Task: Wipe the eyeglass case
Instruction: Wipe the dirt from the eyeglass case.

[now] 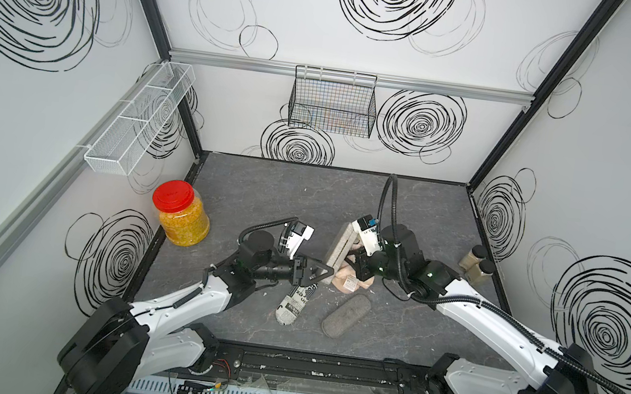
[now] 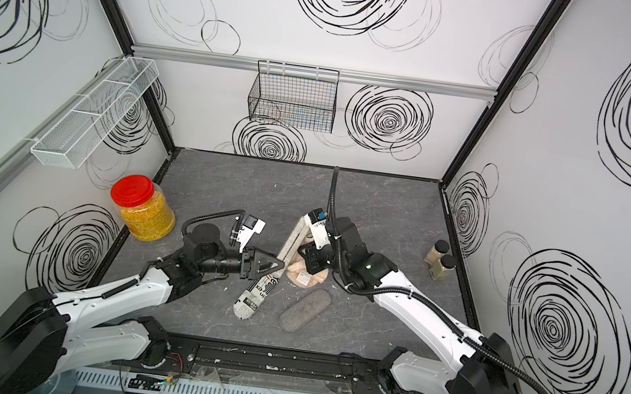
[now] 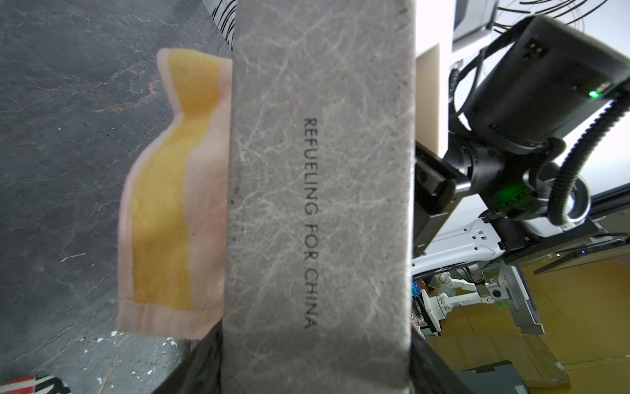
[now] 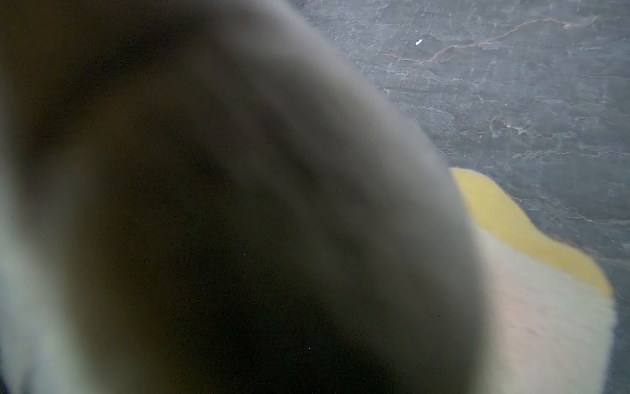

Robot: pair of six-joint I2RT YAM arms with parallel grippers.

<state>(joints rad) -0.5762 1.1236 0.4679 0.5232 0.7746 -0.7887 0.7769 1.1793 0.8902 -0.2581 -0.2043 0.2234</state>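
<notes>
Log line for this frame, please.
left gripper: grips grey marbled rectangular eyeglass case, tilted up | right gripper: shut on pink-and-yellow cloth beside case | phase: wiping

Both arms reach inward (elbows out), left tool gripping partway open, right tool clamped tight.

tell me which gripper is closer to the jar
Left. The left gripper grips the case on the jar's side; the right gripper is on the case's far side.
</notes>
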